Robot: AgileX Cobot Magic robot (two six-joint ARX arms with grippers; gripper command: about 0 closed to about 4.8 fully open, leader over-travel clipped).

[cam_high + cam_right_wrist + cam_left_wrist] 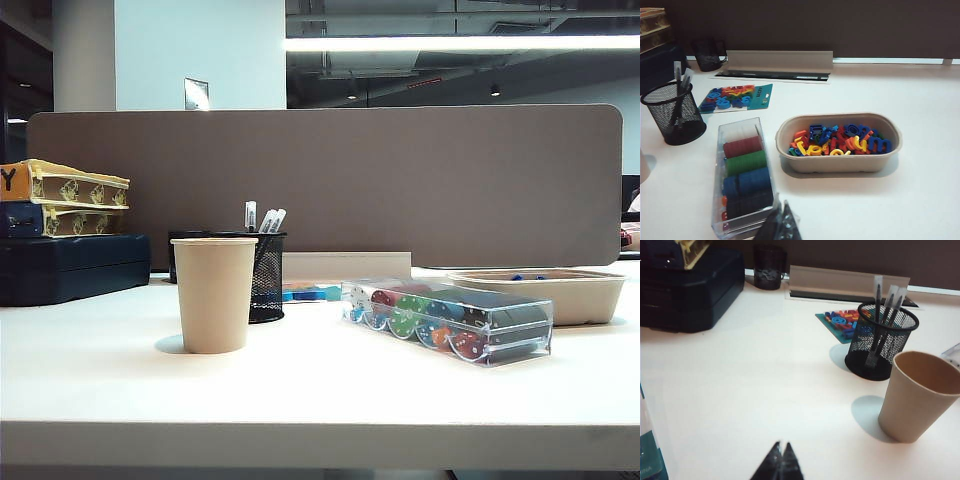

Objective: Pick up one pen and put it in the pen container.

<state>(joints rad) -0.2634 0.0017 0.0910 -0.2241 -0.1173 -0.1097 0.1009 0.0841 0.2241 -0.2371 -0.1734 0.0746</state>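
Three pens (885, 315) stand in the pen container (880, 342) toward the tabletop's left edge; left gripper (780, 452) and right gripper (781, 215) hover clenched, empty.

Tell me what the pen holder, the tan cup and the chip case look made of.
Pen container: black wire mesh, likely metal; you see through its wall. Tan cup: matte paper, judging by its rolled rim. Chip case: clear glossy plastic; the coloured chips show through.
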